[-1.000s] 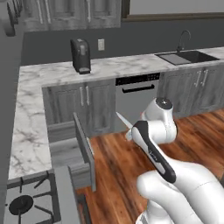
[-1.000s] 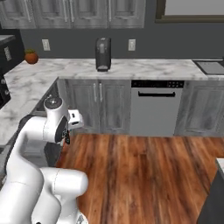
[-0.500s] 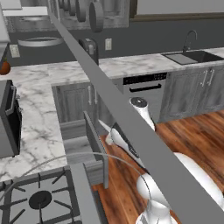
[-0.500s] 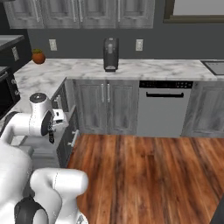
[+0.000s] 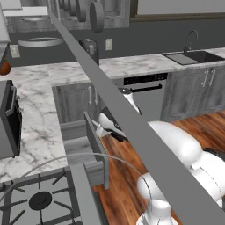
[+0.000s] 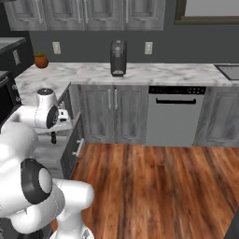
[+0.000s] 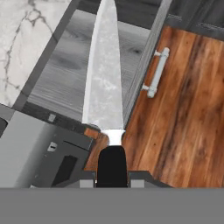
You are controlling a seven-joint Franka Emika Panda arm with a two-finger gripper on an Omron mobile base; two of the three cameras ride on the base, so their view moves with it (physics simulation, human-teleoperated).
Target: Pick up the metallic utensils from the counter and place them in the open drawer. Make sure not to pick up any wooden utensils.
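Observation:
My gripper (image 7: 112, 178) is shut on the black handle of a knife (image 7: 104, 74), one of the metallic utensils. Its silver blade points out over the grey floor of the open drawer (image 7: 61, 83). The drawer's front panel, with a pale bar handle (image 7: 156, 72), runs just right of the blade. In the left base view the gripper (image 5: 102, 130) hangs beside the drawer (image 5: 75, 149). The right base view shows the gripper (image 6: 53, 136) pointing down over the drawer (image 6: 70, 133). The wooden utensils are out of view.
A marble worktop (image 6: 154, 72) carries a dark coffee machine (image 6: 117, 58) and a sink (image 5: 193, 56). A dishwasher (image 6: 175, 116) stands right of the drawer and a gas stove (image 5: 39, 200) near its left. A grey beam (image 5: 132, 127) crosses the left base view. Wooden floor (image 6: 154, 186) lies open.
Both base views have swung left and closer to the corner cabinets, so the camera moved. The arm has carried the knife from above the floor to over the drawer. The grip is unchanged.

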